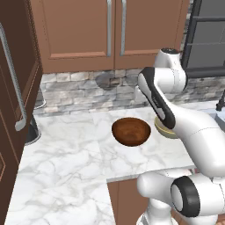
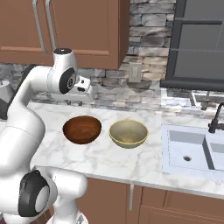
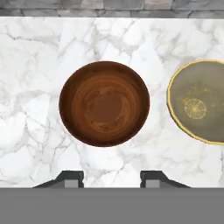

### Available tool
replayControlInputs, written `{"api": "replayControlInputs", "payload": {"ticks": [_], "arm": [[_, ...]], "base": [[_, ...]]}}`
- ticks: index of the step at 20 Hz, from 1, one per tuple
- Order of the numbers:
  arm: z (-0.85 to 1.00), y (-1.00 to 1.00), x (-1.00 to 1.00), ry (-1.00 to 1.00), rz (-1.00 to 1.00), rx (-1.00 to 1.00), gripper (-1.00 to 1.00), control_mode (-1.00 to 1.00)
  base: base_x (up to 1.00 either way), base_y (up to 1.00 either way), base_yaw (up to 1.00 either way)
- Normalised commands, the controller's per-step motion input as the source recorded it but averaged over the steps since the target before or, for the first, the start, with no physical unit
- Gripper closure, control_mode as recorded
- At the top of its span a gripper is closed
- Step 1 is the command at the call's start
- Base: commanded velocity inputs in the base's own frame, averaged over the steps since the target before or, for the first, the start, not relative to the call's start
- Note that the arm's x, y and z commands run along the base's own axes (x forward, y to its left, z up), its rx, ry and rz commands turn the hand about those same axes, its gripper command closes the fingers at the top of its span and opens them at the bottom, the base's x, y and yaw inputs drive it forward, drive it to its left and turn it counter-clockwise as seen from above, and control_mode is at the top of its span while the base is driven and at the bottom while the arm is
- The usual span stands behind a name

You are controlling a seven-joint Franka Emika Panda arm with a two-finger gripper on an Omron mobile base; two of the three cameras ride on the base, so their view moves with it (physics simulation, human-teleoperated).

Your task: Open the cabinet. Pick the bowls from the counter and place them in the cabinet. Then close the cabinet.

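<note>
The gripper point(image 3: 111, 178) is hanging over the brown bowl point(image 3: 104, 103), its 2 fingers spread apart and holding nothing, likely about to go and open the cabinet first. The pale bowl point(image 3: 199, 101) is sitting just right of it on the counter point(image 3: 35, 109). The cabinet point(image 1: 115, 28) doors are looking shut.

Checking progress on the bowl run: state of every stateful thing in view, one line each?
cabinet: both doors shut.
brown bowl: upright on the counter, empty, not gripped.
beige bowl: upright on the counter, beside the brown bowl, apart from it.
gripper: above the brown bowl, fingers apart, holding nothing.
sink: empty, no water running.
</note>
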Motion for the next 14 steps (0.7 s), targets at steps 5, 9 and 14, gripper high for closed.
{"api": "replayControlInputs", "payload": {"ticks": [5, 9, 14], "arm": [[0.14, 0.04, -0.58, -0.22, 0.0, -0.01, -1.0, -1.0], [0.92, 0.0, -0.38, -0.14, 0.0, -0.04, -1.0, -1.0], [1.0, 0.0, -0.11, -0.03, 0.06, -0.04, -1.0, -1.0]], "base": [[0.0, 0.0, 0.0], [0.0, 0.0, 0.0], [0.0, 0.0, 0.0]]}}
